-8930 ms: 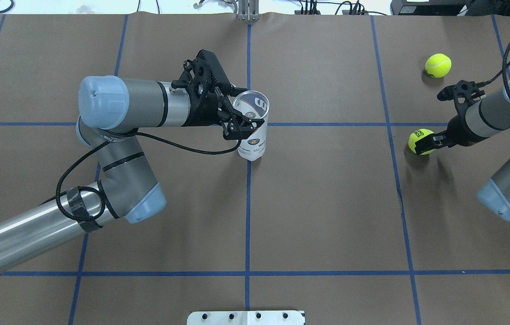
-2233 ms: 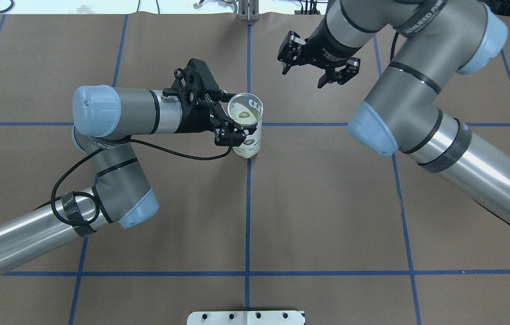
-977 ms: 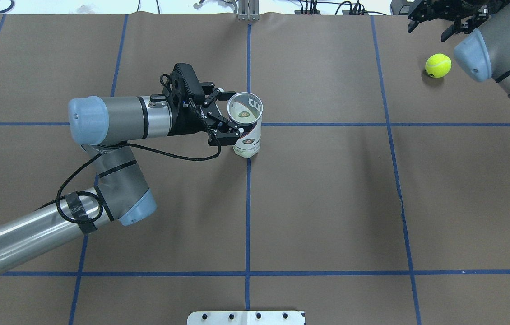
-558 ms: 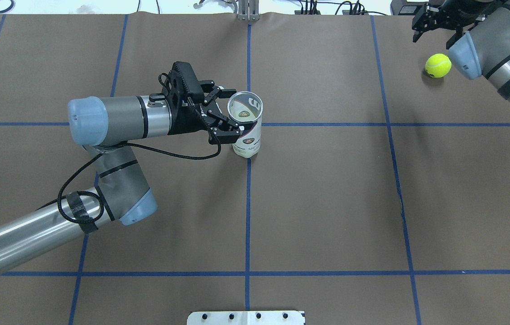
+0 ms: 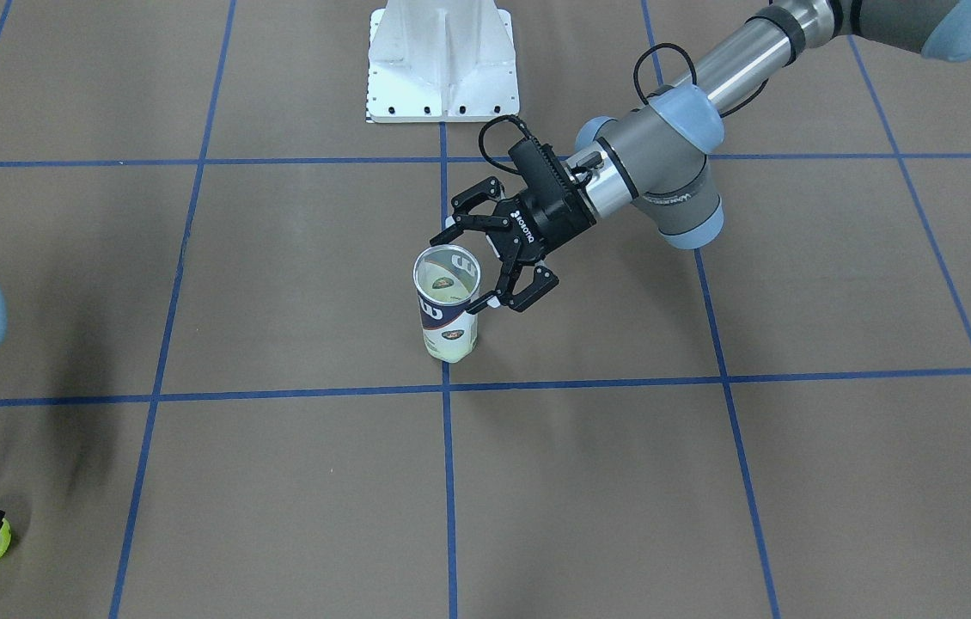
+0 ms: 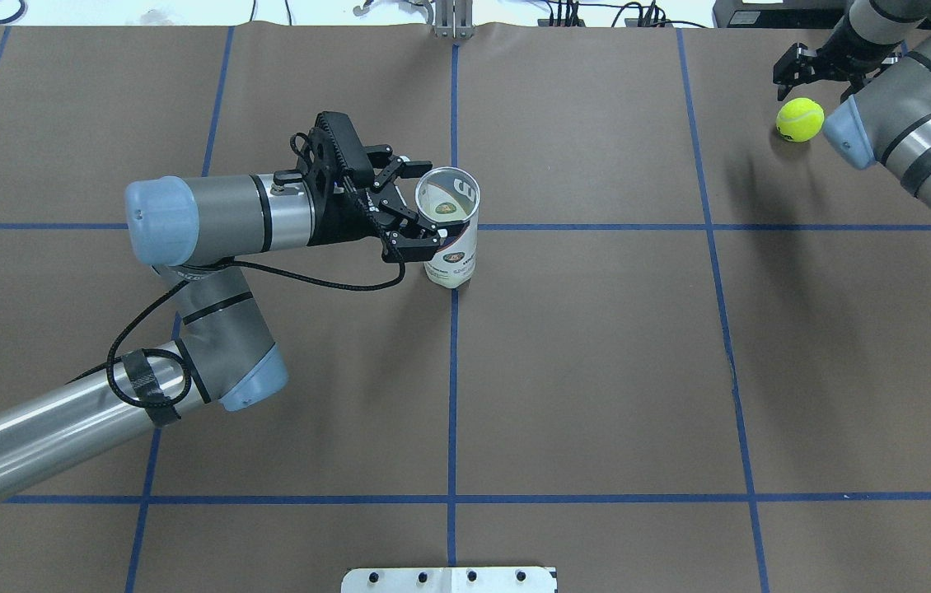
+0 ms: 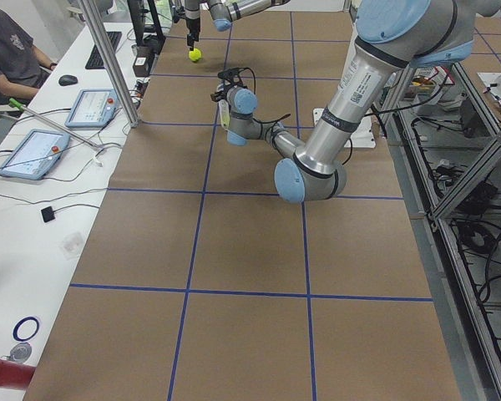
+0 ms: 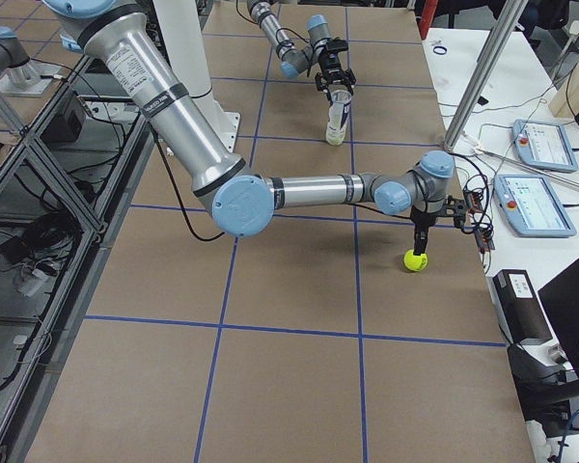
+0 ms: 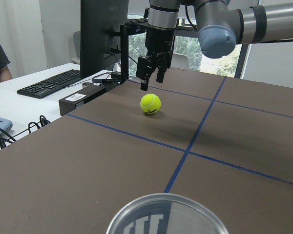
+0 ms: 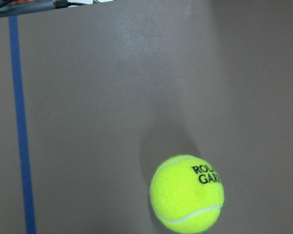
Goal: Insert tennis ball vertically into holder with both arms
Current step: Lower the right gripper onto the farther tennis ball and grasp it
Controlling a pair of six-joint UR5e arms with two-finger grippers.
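The holder, a clear tube with a white and navy label, stands upright at the table's middle; it also shows in the front view. A yellow-green tennis ball lies at its bottom. My left gripper is open, its fingers at the tube's left side near the rim. A second tennis ball lies at the far right. My right gripper hangs open just above that ball, fingers pointing down. The right wrist view shows the ball below.
A white metal base stands at the robot's side of the table. Beyond the far edge are a monitor, a keyboard, tablets and a seated person. Blue tape lines cross the brown table.
The right arm put its ball into the tube, swung to the far right and came down over the second ball. The left gripper drew back a little from the tube.
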